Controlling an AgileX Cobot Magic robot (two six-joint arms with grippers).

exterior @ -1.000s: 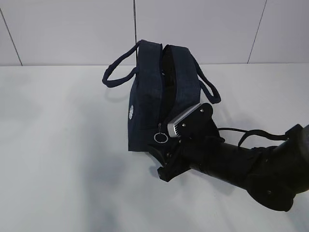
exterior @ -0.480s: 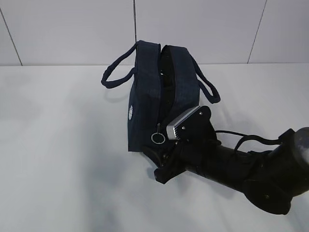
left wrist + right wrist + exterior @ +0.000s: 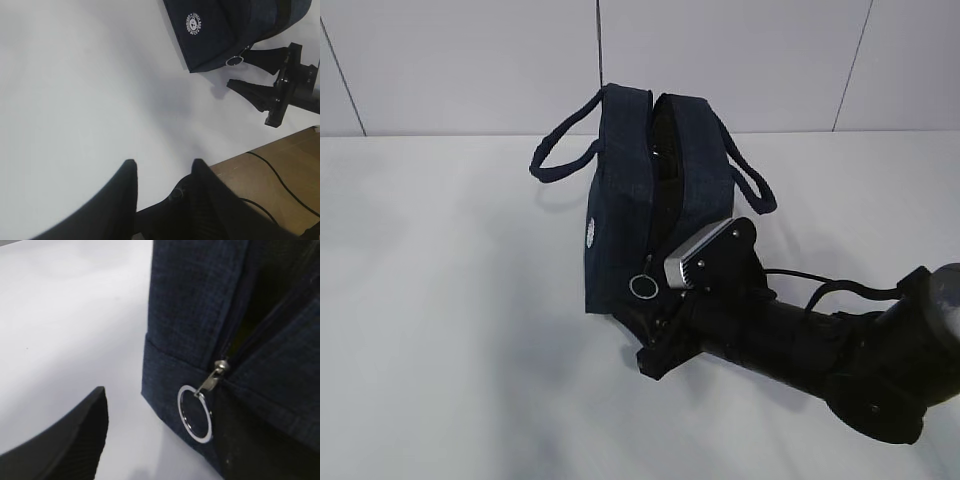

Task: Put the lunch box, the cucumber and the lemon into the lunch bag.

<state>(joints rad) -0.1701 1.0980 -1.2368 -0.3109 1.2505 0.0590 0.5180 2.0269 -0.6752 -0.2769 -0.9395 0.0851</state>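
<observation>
The dark navy fabric lunch bag [image 3: 640, 215] stands mid-table, long axis running near to far, silver ring pull [image 3: 642, 287] at its near end; right gripper [image 3: 655, 335] gapes wide beside it, empty; left gripper [image 3: 161, 185] part-spread over bare table, empty.

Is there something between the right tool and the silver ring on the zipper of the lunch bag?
Nothing visible. The right tool stands open at the lunch bag, and the ring pull hangs free just in front of it.
</observation>
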